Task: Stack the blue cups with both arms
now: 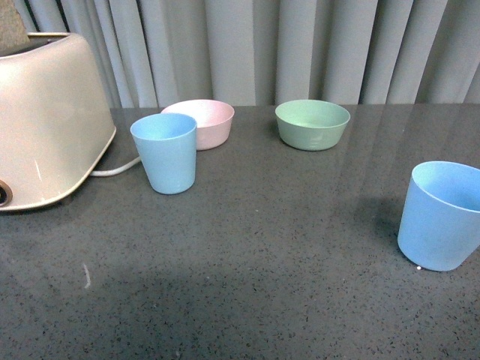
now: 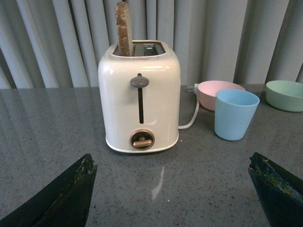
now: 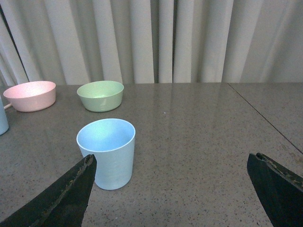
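Note:
Two light blue cups stand upright and apart on the dark grey table. One blue cup (image 1: pixel 165 152) is at the left, just in front of the pink bowl; it also shows in the left wrist view (image 2: pixel 235 114). The other blue cup (image 1: pixel 441 214) is at the right edge; in the right wrist view (image 3: pixel 107 152) it stands close ahead of the jaws, toward one finger. My left gripper (image 2: pixel 171 184) is open and empty, facing the toaster. My right gripper (image 3: pixel 170 187) is open and empty. Neither arm shows in the front view.
A cream toaster (image 1: pixel 46 124) with a slice of bread (image 2: pixel 124 29) stands at the left, its white cord (image 1: pixel 116 168) running toward the left cup. A pink bowl (image 1: pixel 204 122) and a green bowl (image 1: pixel 312 124) sit at the back before grey curtains.

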Action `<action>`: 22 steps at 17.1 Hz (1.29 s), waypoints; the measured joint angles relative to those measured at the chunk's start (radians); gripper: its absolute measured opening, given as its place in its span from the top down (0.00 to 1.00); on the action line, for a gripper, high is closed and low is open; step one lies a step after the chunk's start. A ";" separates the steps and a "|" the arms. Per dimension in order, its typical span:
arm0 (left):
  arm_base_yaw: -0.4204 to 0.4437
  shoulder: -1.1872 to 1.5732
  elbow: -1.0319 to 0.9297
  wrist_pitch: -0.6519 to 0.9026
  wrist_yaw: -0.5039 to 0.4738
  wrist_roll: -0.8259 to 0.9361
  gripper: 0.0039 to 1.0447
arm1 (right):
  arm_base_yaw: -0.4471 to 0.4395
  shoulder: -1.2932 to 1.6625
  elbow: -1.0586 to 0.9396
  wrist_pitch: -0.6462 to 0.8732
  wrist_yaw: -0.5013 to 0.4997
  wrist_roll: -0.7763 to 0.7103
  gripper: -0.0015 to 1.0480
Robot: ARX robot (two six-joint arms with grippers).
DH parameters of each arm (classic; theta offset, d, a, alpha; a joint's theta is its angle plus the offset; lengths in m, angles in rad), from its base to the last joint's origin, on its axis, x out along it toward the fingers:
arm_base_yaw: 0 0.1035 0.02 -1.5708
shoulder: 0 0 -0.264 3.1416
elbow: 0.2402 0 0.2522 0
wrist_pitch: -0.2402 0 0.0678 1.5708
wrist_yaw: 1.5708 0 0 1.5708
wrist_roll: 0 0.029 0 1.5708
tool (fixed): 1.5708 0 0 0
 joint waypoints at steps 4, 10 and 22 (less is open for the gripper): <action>0.000 0.000 0.000 0.000 0.000 0.000 0.06 | 0.000 0.000 0.000 0.000 0.000 0.000 0.06; 0.000 0.000 0.000 0.000 0.000 0.000 0.06 | 0.000 0.000 0.000 0.000 0.000 0.000 0.06; -0.012 0.041 0.045 -0.153 -0.001 -0.009 0.06 | 0.000 0.000 0.000 0.000 0.000 0.000 0.06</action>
